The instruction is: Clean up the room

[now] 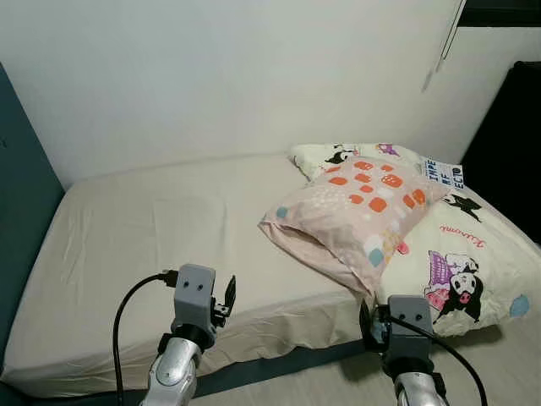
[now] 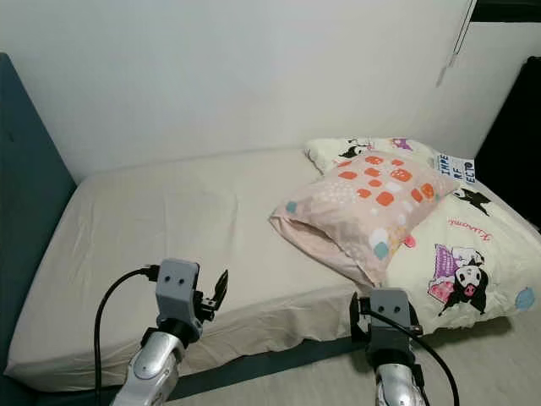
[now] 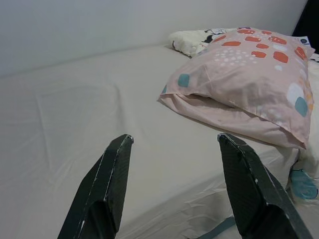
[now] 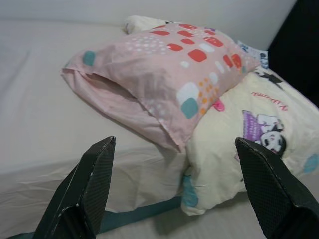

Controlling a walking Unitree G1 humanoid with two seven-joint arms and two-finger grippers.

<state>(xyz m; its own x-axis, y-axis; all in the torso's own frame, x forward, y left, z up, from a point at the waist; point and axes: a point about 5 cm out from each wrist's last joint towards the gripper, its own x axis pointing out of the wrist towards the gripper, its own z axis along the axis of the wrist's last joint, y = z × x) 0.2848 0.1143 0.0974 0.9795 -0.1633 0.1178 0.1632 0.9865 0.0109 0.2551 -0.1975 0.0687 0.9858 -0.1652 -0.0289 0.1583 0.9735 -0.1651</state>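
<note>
A plain white wall (image 1: 211,76) fills the upper half of the head views, and below it a low bed with a smooth beige fitted sheet (image 1: 161,228) stretches across the middle of the frame. A dark teal padded panel (image 1: 21,186) runs down the left edge, and a dark doorway or cabinet (image 1: 507,144) stands at the upper right. Pale flooring (image 1: 338,385) shows along the bottom edge in front of the bed.

The left gripper (image 3: 174,189) is raised at the lower left of the left eye view, in front of the bed's near edge, its two black fingers spread wide with nothing between them. The right gripper (image 4: 174,194) is held at the lower right, just before the bed's near corner, fingers likewise spread apart and empty. Both silver arms rise from the bottom edge, each with a black cable looping beside it.

On the right side of the bed lies a pink pillow with orange and teal patches (image 1: 355,211), tilted, its open end toward the centre of the mattress. It rests on a cream blanket printed with black-and-white cartoon figures (image 1: 461,262), which hangs over the bed's near right corner.
</note>
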